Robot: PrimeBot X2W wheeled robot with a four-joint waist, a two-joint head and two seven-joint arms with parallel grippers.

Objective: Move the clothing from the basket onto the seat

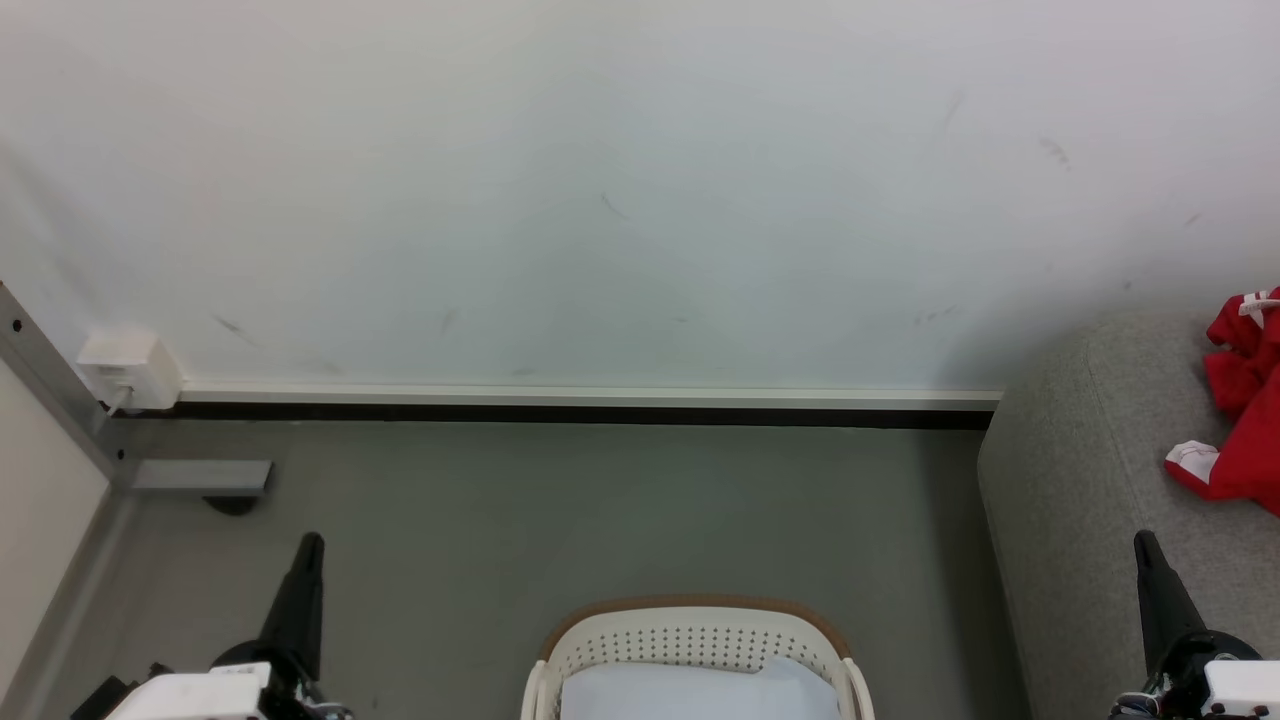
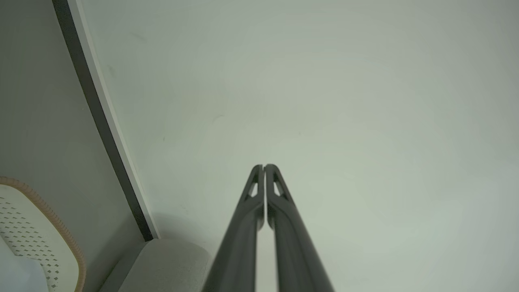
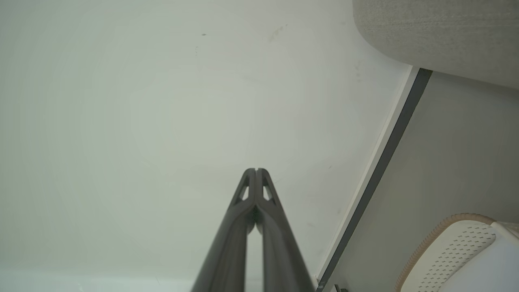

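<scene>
The jersey (image 1: pixel 1245 400) is lying crumpled on the sofa (image 1: pixel 1080 480), right of the basket (image 1: pixel 700 604) and beyond it, nearer the right gripper (image 1: pixel 1143 542) than the left gripper (image 1: pixel 312 540). Both are resting pinched together, holding nothing. The heap is stretching roughly away from the robot; which way it is pointing cannot be told.

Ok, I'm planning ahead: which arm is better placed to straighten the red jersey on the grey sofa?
Right, likely: the right claw shows over the light grey fabric sofa near the red-and-white jersey; the left claw is across the floor.
</scene>
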